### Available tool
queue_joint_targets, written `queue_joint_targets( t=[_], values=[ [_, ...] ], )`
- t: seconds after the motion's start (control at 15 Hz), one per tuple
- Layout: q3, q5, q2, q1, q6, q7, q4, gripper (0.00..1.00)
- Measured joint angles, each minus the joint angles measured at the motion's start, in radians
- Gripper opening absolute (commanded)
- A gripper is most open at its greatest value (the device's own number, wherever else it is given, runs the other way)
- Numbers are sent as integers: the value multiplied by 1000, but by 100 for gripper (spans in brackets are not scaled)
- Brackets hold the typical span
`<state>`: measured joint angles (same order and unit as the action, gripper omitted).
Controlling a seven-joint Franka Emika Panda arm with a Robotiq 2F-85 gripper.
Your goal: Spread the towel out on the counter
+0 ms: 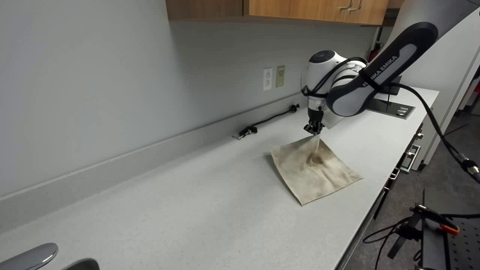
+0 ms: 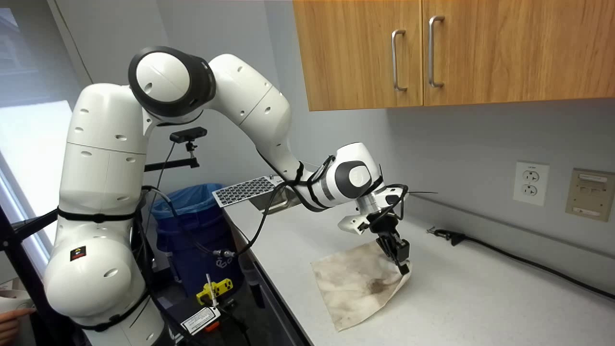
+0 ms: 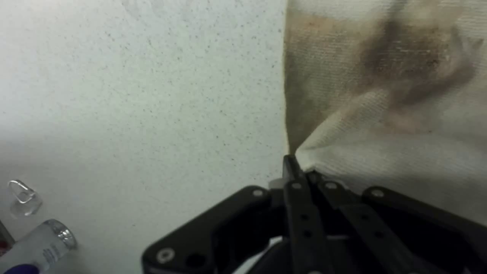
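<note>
The tool is clamped on an edge of the towel, which lies nearly flat on the tabletop, rising where held. In both exterior views a black cable lies clear of it by the wall, 2 outlet plates above. A blue bin shows only in an exterior view; a bottle, perhaps plastic, only in the wrist view.

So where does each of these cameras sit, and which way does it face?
In an exterior view: sits high near a tap-like fixture, facing along the counter; the arm enters upper right.
In an exterior view: sits above counter height, facing the towel and blue bin; most of the arm shows.
Wrist view: sits on the arm, facing down at counter and towel; of the arm, only the gripper shows.
Both exterior views share arm, gripper, towel, cabinets and outlet, seemingly facing opposite ways.
</note>
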<state>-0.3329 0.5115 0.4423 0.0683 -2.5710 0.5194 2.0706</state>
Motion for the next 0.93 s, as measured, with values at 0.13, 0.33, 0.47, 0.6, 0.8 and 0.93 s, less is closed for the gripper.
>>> queue_joint_targets(
  t=[0.13,0.33,0.47,0.6,0.8,0.93],
  values=[
    [-15,10,17,0,0,38,0,28],
    [-19,10,42,1,0,79,-3,45],
    [-18,10,58,3,0,93,-8,58],
    [-17,10,68,7,0,98,-12,74],
    [-18,10,72,18,-1,106,-13,98],
    [-22,12,72,28,-15,119,-15,100]
  ],
)
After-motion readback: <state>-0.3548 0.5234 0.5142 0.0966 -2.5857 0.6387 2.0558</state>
